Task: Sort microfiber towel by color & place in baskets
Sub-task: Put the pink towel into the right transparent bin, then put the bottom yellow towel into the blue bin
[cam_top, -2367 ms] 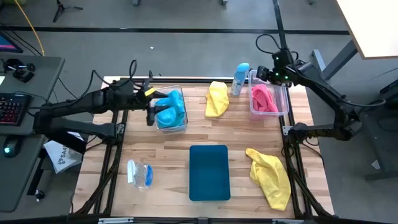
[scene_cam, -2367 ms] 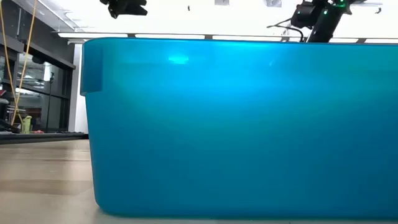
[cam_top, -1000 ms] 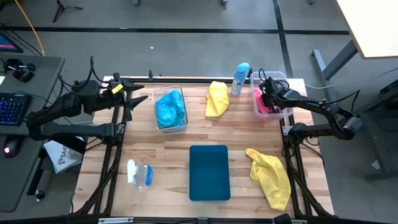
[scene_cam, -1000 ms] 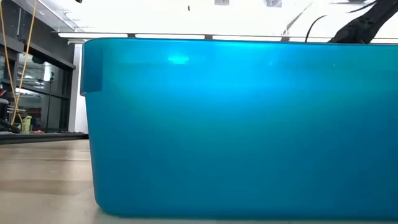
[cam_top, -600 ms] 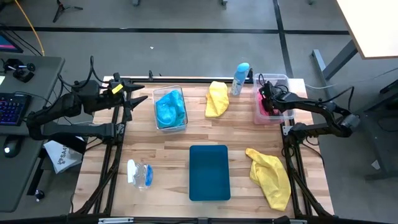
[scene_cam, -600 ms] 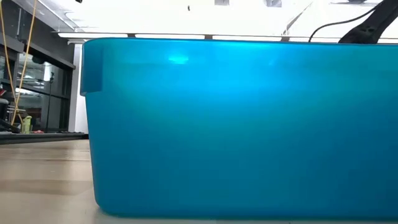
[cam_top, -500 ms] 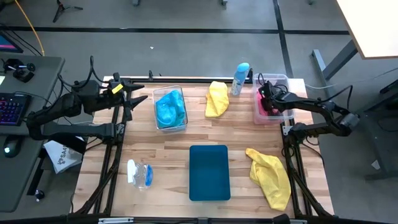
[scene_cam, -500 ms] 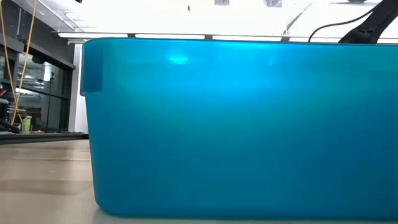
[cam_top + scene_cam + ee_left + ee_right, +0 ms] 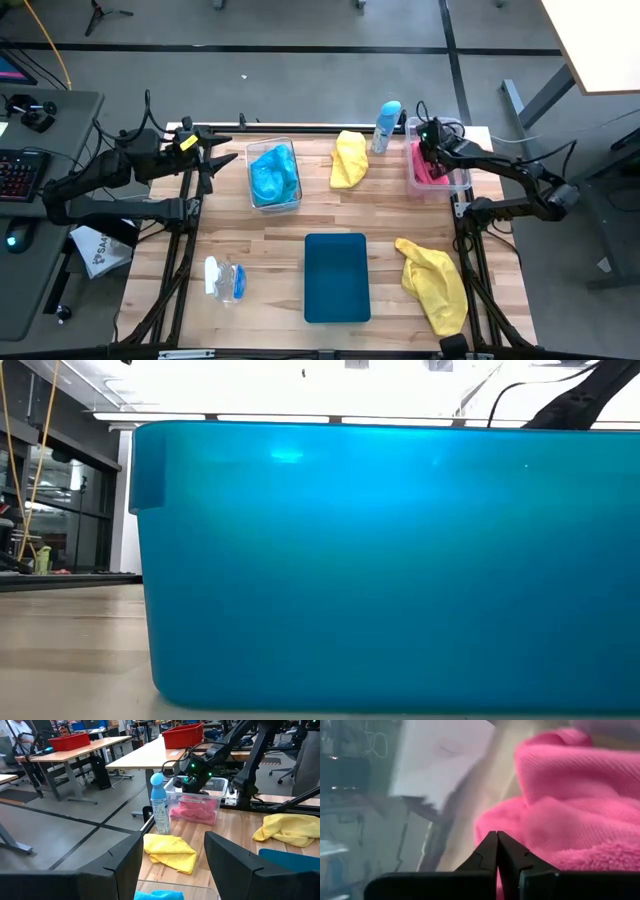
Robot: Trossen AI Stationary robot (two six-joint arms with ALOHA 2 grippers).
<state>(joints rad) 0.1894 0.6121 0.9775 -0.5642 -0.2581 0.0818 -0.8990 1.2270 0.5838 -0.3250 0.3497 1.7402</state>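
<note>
**Q:** Two yellow microfiber cloths out loose on the wooden worktop [image 9: 280,250], right? Where's everything else sitting?

**A:** yep, one crumpled yellow cloth [image 9: 348,158] near the back middle, just beside the clear spray bottle with the light-blue cap [image 9: 386,125], and the other bigger yellow cloth [image 9: 436,282] at the front right corner. Bright blue microfiber cloth [image 9: 272,174] is bunched inside the clear plastic bin on the left [image 9: 297,198]. Pink microfiber cloth [image 9: 430,166] is in the clear plastic bin at the back right [image 9: 462,178]. Flat dark-teal rectangular tray [image 9: 336,277] sits front centre with nothing on it, and a small clear bottle with a blue label [image 9: 224,279] is lying at the front left

**Q:** And the arms?

**A:** right tool [image 9: 430,150] is down in the pink bin, fingers pinched together with the tips right at the pink cloth [image 9: 570,815]; can't tell if any fabric is caught between them. Left tool [image 9: 212,164] hangs at the worktop's left edge beside the blue bin, fingers spread apart, holding nothing
</note>
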